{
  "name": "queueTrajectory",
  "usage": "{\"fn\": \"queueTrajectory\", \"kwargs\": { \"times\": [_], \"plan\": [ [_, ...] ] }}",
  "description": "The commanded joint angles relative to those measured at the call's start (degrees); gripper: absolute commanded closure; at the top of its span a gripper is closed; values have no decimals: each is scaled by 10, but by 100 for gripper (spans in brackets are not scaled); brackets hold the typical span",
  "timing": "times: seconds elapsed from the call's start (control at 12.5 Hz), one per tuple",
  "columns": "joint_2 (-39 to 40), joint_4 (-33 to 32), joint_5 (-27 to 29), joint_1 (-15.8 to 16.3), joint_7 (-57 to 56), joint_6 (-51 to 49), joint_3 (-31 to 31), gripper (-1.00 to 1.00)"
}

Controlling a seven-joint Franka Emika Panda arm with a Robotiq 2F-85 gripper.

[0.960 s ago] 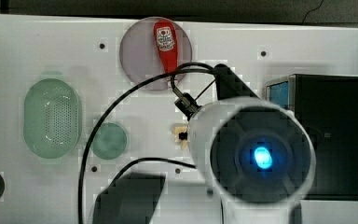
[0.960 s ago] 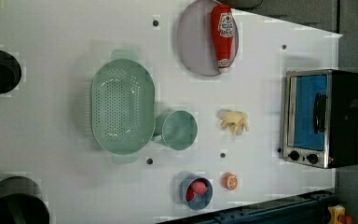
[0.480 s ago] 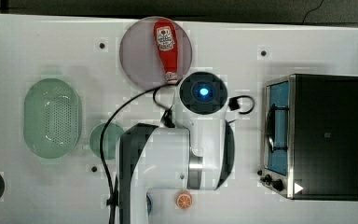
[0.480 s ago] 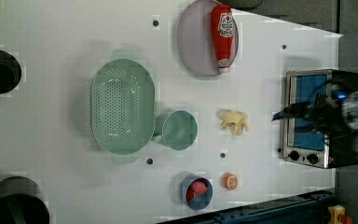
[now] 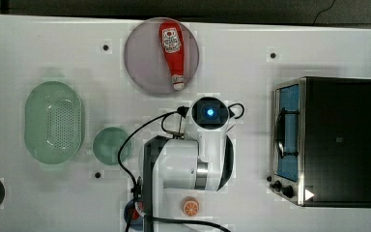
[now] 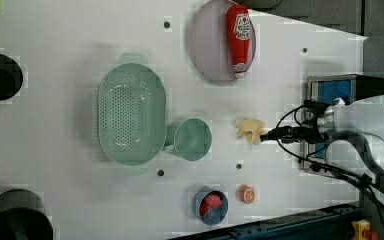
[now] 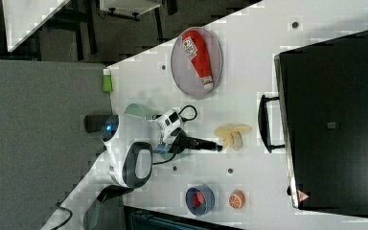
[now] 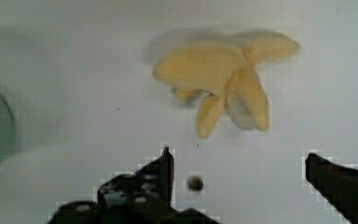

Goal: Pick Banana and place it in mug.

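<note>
Hand (image 8: 237,161), spread wide and holding nothing, has come down over the desk (image 6: 55,150) since a moment ago; the banana (image 8: 223,79) lies just beyond its fingertips at upper centre, so grasping looks next. Mug (image 6: 192,139) waits mid-frame in the left view.

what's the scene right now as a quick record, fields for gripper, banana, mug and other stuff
gripper: open, empty, hanging over bare table just short of the banana
banana: lying on the white table, peel splayed, not held
mug: upright, nothing visible inside, beside the green basket
others: ketchup bottle lying on a plate; orange slice; blue cup; toaster oven
</note>
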Motion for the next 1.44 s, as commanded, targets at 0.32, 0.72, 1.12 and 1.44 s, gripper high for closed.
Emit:
{"fn": "queueTrajectory", "kwargs": {
  "times": [0.32, 0.72, 1.12, 1.44],
  "plan": [
    [67, -18, -12, -1, -203, 151, -3, -100],
    [127, -18, -12, -1, -203, 221, -6, -100],
    [132, -15, -12, -1, -203, 232, -6, -18],
    [104, -16, -12, -2, -203, 223, -7, 37]
  ]
}}
